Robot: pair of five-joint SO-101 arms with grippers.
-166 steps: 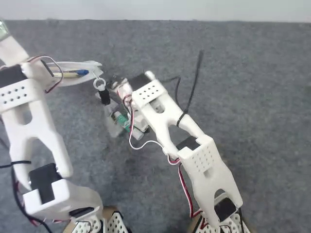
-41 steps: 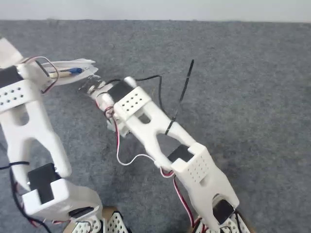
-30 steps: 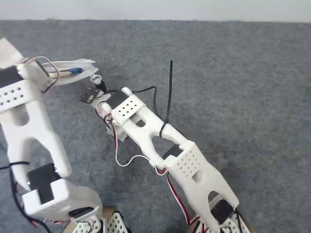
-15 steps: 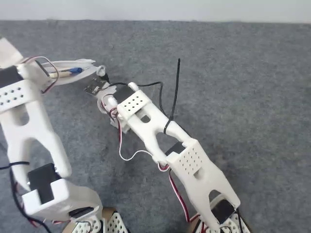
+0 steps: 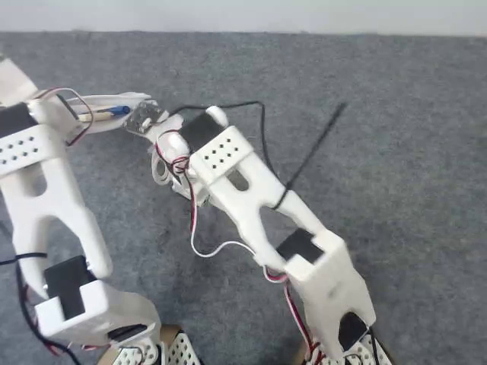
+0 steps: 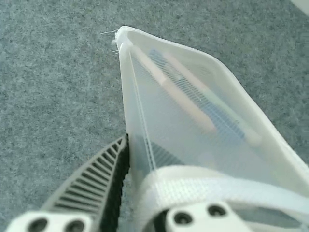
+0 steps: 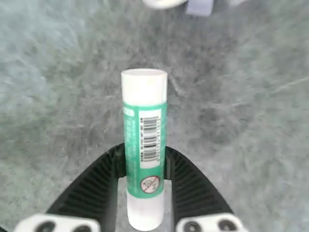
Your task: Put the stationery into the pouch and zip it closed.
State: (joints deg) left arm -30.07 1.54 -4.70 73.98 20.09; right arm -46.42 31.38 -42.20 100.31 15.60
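**Insertion approach, right arm**

My right gripper point(image 7: 145, 162) is clamped on 1 glue stick point(image 7: 144, 121), its barrel pointing straight out between the jaws over the grey carpet point(image 7: 58, 72); farther off, my left gripper point(image 6: 126, 157) pinches the mesh pouch point(image 6: 193, 116) by one end, with 2 pens point(image 6: 186, 99) inside. Judgement: line the stick's free end up with the opening; enter at a shallow angle; release only once it is past the zip. Whether the mouth gapes enough, I cannot tell.

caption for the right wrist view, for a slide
Right gripper clamps a green-and-white glue stick over grey carpet.
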